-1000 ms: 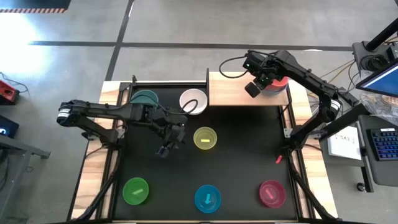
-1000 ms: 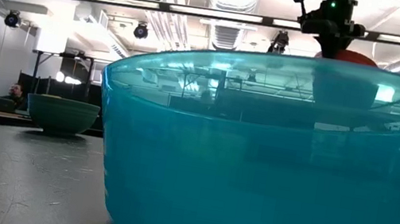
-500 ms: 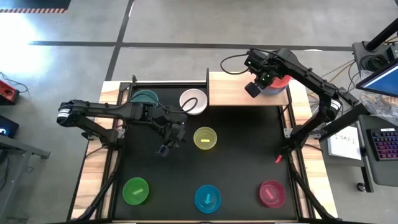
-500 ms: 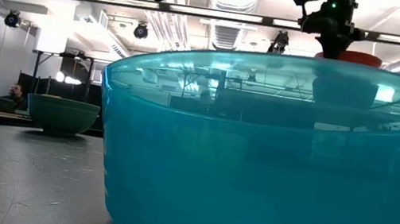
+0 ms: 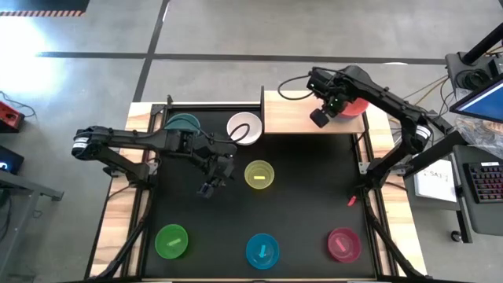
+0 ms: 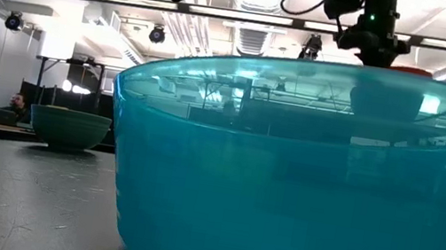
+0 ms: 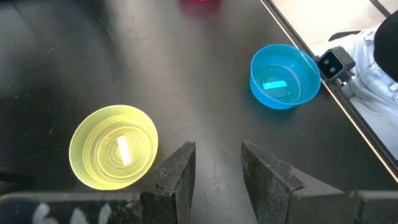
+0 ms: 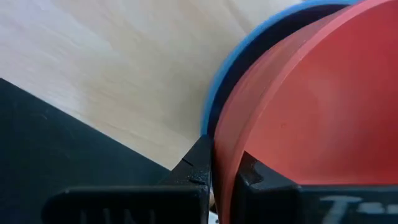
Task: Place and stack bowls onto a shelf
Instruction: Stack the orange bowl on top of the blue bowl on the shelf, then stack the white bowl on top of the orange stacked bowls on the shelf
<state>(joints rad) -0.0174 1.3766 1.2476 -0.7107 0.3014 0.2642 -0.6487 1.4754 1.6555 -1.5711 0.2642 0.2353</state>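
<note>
Fingers of the right gripper (image 8: 221,180) are clenched on the rim of the red bowl (image 8: 311,118), one dark finger (image 8: 193,168) outside the wall and the other inside; that gripper (image 5: 321,116) hangs over the shelf (image 5: 287,114), the pale wood plank at the far right corner of the black table (image 5: 306,196), its long axis running left to right along the table's far edge; the red bowl (image 5: 355,104) sits mouth up inside the pale blue bowl (image 8: 214,93) at the shelf's right end, and whether it is fully seated cannot be told; the left gripper (image 5: 211,187) hovers over the table's middle left with its fingers (image 7: 180,174) parted and holding nothing, just beside the yellow bowl (image 5: 259,174); on the table, all mouth up, stand the teal bowl (image 5: 183,123) at the far left, the white bowl (image 5: 244,127) next to it and touching the shelf's left end or nearly so, and along the near edge the green bowl (image 5: 172,240), the cyan bowl (image 5: 262,251) and the magenta bowl (image 5: 343,244), well apart from one another; the cyan bowl (image 6: 305,174) fills the low view.
</note>
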